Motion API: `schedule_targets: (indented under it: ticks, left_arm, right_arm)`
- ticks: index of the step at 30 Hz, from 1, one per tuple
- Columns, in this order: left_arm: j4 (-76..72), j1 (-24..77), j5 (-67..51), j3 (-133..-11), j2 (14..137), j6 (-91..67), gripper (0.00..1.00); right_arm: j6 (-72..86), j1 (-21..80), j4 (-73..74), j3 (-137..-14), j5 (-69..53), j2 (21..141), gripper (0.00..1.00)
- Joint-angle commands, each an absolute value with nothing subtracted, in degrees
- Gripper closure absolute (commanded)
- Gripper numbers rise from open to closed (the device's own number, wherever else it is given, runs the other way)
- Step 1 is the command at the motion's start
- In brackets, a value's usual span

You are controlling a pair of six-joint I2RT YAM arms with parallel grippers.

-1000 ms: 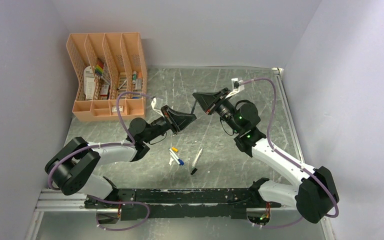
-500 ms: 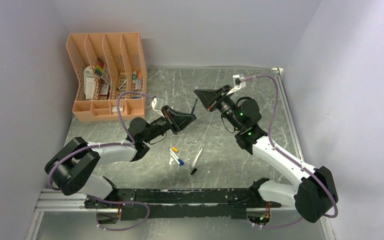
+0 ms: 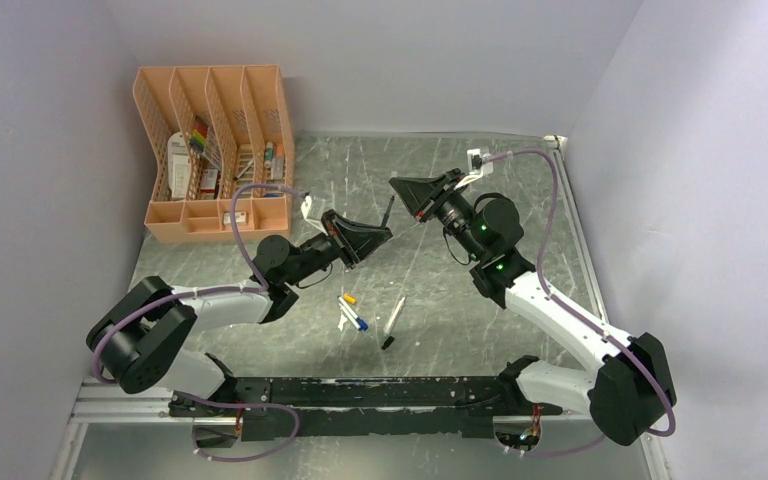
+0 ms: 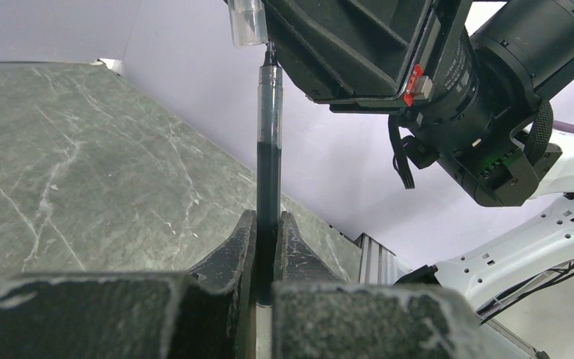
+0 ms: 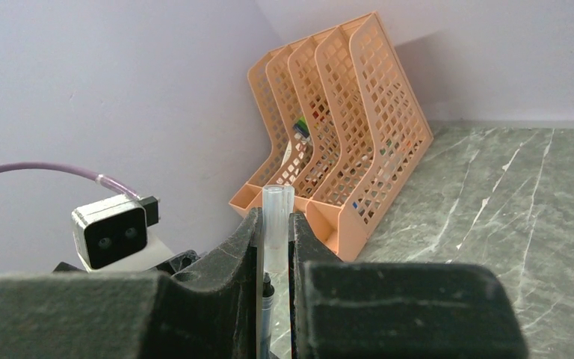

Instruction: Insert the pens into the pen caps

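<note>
A peach-orange mesh file organizer [image 3: 215, 150] stands at the far left corner of the grey-green marbled table [image 3: 550, 190], backed against the pale lilac wall [image 3: 410, 60]. Its four upright slots hold papers and small colourful stationery [image 3: 197, 140]. An aluminium rail [image 3: 120, 402] runs along the table's near edge.

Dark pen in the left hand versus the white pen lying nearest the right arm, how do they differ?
The dark pen is dark-barrelled, the white pen white-barrelled. The dark pen stands clamped in the left hand, raised; the white pen lies loose on the table. Both are slim.
</note>
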State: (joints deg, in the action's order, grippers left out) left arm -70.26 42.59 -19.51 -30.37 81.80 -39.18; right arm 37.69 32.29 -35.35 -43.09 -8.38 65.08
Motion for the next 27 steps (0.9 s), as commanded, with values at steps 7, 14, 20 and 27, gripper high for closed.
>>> schedule_targets:
  ticks: [7,14,20,27]
  left_arm:
    - [-70.97,42.85,-19.39,-30.22,81.31,-37.71,0.93]
    - [-70.96,42.88,-19.28,-30.32,81.48,-37.64,0.93]
    - [-71.1,42.85,-19.26,-30.3,81.8,-37.79,0.93]
    - [-71.92,42.84,-19.6,-30.61,83.16,-38.29,0.93]
  right_arm:
    - [37.7,31.65,-37.62,-43.99,-8.27,64.64,1.0]
    - [37.87,31.38,-37.75,-43.09,-8.09,64.16,1.0]
    - [37.96,31.11,-37.91,-42.9,-8.14,64.3,1.0]
    - [37.76,31.06,-37.89,-42.85,-8.61,64.1,1.0]
